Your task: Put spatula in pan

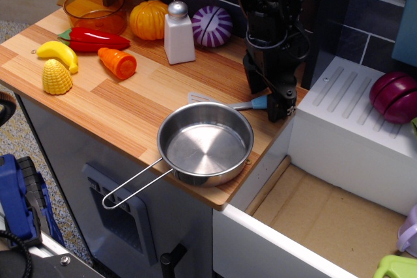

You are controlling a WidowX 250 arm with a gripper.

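The spatula (259, 102) lies flat on the wooden counter just behind the pan. Its grey blade (199, 97) points left, and its light blue handle points right, partly hidden by my gripper. The shiny steel pan (205, 148) sits empty at the counter's front edge, with its wire loop handle (133, 187) hanging out past the front left. My black gripper (265, 94) is down at the counter with its jaws open. One finger stands behind the blue handle and one in front of it, straddling it.
At the back are an orange translucent bowl (96, 6), a red pepper (94, 39), a pumpkin (149, 19), a white salt shaker (178, 32) and a purple onion (211, 26). A banana (58, 53), corn (57, 77) and a carrot (118, 63) lie left. A white sink unit (352, 128) stands right.
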